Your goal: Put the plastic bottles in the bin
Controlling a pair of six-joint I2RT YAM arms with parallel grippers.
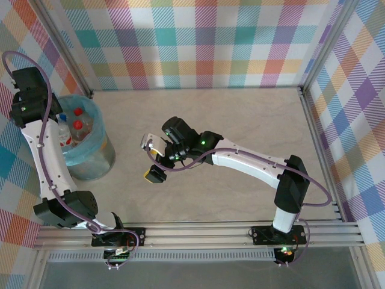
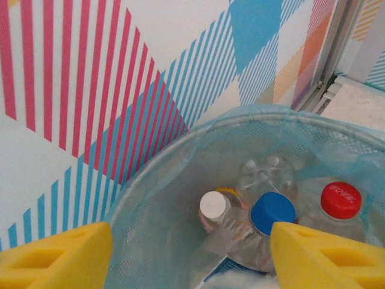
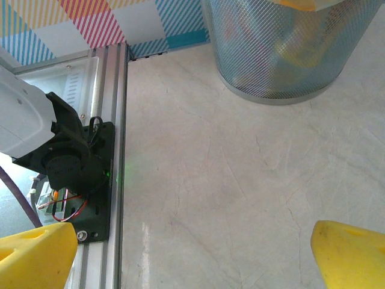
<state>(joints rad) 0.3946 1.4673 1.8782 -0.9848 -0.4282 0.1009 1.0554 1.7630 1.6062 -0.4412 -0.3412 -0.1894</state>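
The bin point(image 1: 90, 158) stands at the table's left, grey mesh lined with a teal bag point(image 2: 180, 147). Several plastic bottles lie inside it: one with a white cap point(image 2: 213, 205), one with a blue cap point(image 2: 272, 212), one with a red cap point(image 2: 340, 200), and a clear one bottom-up point(image 2: 264, 171). Red caps point(image 1: 77, 124) also show from above. My left gripper point(image 2: 189, 256) hovers over the bin's mouth, open, with nothing between its yellow fingers point(image 2: 60, 256). My right gripper point(image 1: 151, 158) hangs open over bare table right of the bin point(image 3: 283, 54), its fingers point(image 3: 352, 256) wide apart and empty.
Plaid walls close in the table on the left, back and right, and the bin sits near the left wall. An aluminium rail point(image 3: 111, 120) runs along the near edge with the left arm's black base point(image 3: 78, 168) bolted to it. Marbled tabletop point(image 1: 240, 120) stretches right of the bin.
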